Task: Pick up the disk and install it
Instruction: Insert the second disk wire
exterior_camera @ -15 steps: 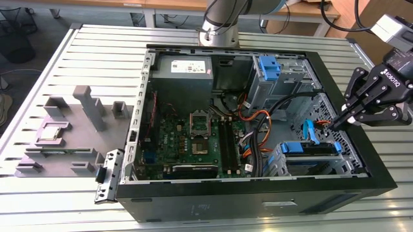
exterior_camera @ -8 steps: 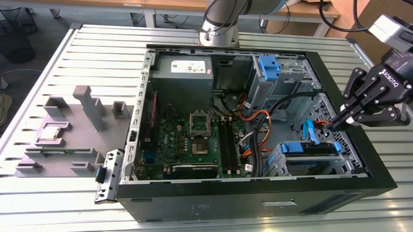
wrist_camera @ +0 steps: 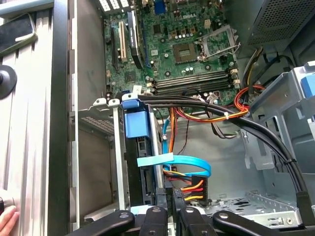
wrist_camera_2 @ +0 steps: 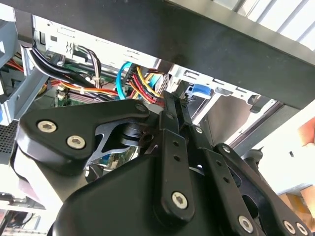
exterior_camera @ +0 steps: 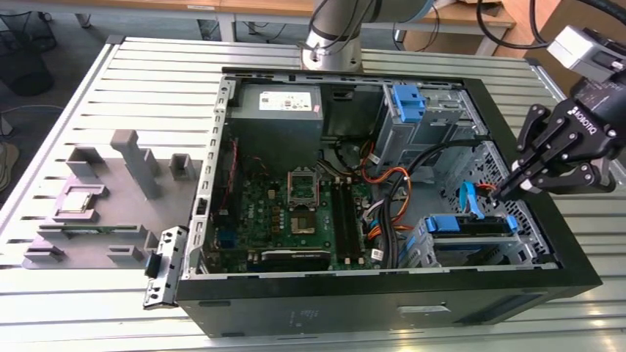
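The disk (exterior_camera: 470, 224), framed by its bright blue carrier, sits in the lower drive bay at the front corner of the open computer case (exterior_camera: 391, 297), on the exterior view's right. In the first wrist view the disk (wrist_camera: 136, 124) appears edge-on, standing in the bay with its blue tab towards the motherboard. My black gripper (exterior_camera: 501, 192) hangs just above that bay, near the case's side wall, apart from the disk. Its fingers are shut with nothing between them in both wrist views, where the gripper (wrist_camera: 169, 195) (wrist_camera_2: 171, 101) points down into the case.
A light blue flat cable (wrist_camera: 189, 162) and red-yellow power wires (wrist_camera: 192, 186) lie right under the fingertips. Black cable bundles (wrist_camera: 221, 110) cross the bay. A lone blue bracket (exterior_camera: 409, 99) sits in the upper cage, beside the grey power supply (exterior_camera: 278, 103). A grey fixture (exterior_camera: 98, 198) stands outside. A hand (wrist_camera: 6, 219) rests by the case.
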You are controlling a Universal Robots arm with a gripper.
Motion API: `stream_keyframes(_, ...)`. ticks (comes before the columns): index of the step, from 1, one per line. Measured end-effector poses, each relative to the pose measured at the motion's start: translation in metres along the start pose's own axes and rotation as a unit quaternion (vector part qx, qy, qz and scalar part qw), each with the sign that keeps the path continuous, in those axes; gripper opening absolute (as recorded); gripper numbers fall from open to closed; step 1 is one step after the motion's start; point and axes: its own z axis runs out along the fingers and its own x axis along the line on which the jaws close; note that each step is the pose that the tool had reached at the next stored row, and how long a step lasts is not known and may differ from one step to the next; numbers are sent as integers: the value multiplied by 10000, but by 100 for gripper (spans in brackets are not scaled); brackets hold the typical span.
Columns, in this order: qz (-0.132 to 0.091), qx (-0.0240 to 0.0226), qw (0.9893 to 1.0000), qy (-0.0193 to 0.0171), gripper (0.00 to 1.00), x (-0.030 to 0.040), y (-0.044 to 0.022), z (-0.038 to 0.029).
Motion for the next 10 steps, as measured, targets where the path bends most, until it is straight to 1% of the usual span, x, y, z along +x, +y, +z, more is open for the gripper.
stream_keyframes(3,-1,99,9999,-14,17,10,24,8)
stream_keyframes(10,4,305,9995,-45,17,31,108,32)
